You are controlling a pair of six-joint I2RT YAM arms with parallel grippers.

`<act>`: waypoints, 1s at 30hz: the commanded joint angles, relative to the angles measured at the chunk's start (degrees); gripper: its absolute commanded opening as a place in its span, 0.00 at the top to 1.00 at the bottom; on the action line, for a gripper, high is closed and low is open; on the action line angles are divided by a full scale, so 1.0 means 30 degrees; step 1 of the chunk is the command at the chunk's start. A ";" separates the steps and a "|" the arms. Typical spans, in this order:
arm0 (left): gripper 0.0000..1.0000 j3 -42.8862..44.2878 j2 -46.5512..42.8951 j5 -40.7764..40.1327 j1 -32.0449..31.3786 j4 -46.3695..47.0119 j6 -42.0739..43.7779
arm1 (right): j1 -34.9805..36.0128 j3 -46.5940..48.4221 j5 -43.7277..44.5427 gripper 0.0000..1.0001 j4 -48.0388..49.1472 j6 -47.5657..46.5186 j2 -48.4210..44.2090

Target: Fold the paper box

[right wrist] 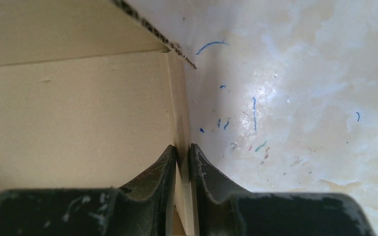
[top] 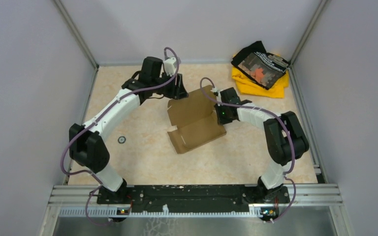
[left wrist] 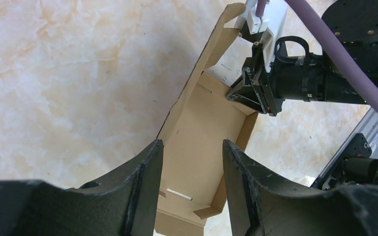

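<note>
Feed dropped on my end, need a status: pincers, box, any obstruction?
Left pincer open, above the paper box. Right pincer shut on a raised box wall. Box partly folded. Cloth pile in far corner, apart from it.

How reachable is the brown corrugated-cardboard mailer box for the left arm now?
Probably yes: the left gripper hangs open over the brown corrugated-cardboard box, nothing between them. The right gripper pinches a wall at its far end, clear of that path.
</note>
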 commanded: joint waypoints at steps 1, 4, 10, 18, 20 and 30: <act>0.46 -0.0565 -0.1046 -0.0048 0.0106 0.0903 -0.0025 | 0.1137 -0.0913 0.1447 0.84 0.1771 -0.0715 -0.0560; 0.46 -0.0948 -0.1352 -0.0338 0.0113 0.0989 -0.0020 | 0.1551 -0.1426 0.2333 0.85 0.2491 -0.0723 -0.1022; 0.46 -0.1859 -0.2039 -0.0840 0.0169 0.1181 -0.0279 | 0.3174 -0.1986 0.6124 0.86 0.3472 -0.1546 -0.1190; 0.46 -0.1988 -0.2259 -0.0915 0.0257 0.0915 -0.0167 | 0.4153 -0.2193 0.9618 0.86 0.3732 -0.2017 -0.0668; 0.46 -0.2054 -0.2220 -0.0829 0.0263 0.0971 -0.0167 | 0.4208 -0.2077 1.0250 0.85 0.3467 -0.2079 -0.0399; 0.46 -0.2186 -0.2331 -0.0493 0.0277 0.1036 -0.0138 | 0.4513 -0.1708 1.0394 0.78 0.2757 -0.2681 0.0451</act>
